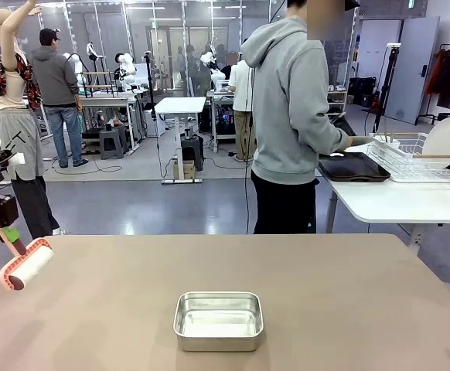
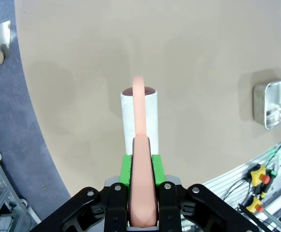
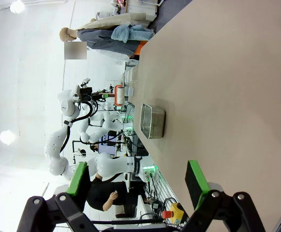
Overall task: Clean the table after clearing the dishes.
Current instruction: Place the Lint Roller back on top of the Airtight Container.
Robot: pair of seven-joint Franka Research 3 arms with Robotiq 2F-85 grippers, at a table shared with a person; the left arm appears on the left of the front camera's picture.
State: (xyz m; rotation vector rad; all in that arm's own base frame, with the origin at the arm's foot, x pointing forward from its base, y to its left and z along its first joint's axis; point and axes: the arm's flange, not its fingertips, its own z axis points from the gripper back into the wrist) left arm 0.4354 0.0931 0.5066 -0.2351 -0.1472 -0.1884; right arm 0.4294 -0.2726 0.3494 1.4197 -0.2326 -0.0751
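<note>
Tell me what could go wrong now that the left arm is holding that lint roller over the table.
The steel pan sits mid-table, so a sweeping lint roller could knock it. The left gripper holds the handle only with its fingertips, so pressing down may twist it loose. The roller hangs near the table edge and could miss.

A steel pan (image 1: 219,320) sits on the table (image 1: 341,294) near its front edge, about midway across. Well to the pan's left, above the table's left edge, the left gripper (image 2: 143,166) holds a lint roller (image 1: 25,263) — roller end toward the tabletop. Beyond the far edge a person (image 1: 291,116) stands turned toward a side table (image 1: 399,202) at the right, which bears a wire rack (image 1: 418,158).
</note>
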